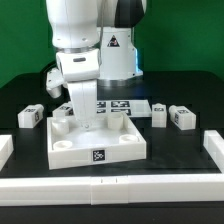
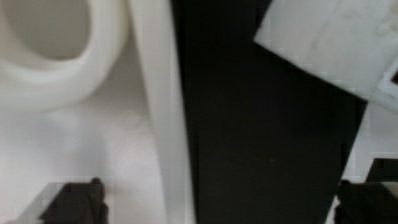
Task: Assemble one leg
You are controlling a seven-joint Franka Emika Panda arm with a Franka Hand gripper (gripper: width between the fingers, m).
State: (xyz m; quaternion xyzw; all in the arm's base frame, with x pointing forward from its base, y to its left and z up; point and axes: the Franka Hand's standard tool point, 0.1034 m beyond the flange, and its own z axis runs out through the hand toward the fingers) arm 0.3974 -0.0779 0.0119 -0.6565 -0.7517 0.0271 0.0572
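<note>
The large white tray-like panel (image 1: 97, 143) lies in the middle of the black table. My gripper (image 1: 85, 112) hangs low over its back rim on the exterior view's left, open and empty. In the wrist view my gripper (image 2: 226, 200) straddles the panel's rim (image 2: 157, 120). One dark fingertip (image 2: 75, 200) is over the panel's inside and the other over the black table. A round socket (image 2: 45, 50) of the panel shows beside the rim. Small white tagged legs lie loose: two (image 1: 30, 116) at the exterior view's left, two (image 1: 158, 113) (image 1: 182, 117) at its right.
The marker board (image 1: 117, 103) lies behind the panel. Long white border strips run along the front (image 1: 110, 186) and at both sides (image 1: 5, 148) (image 1: 212, 150). A blurred white piece (image 2: 338, 50) lies past the rim in the wrist view.
</note>
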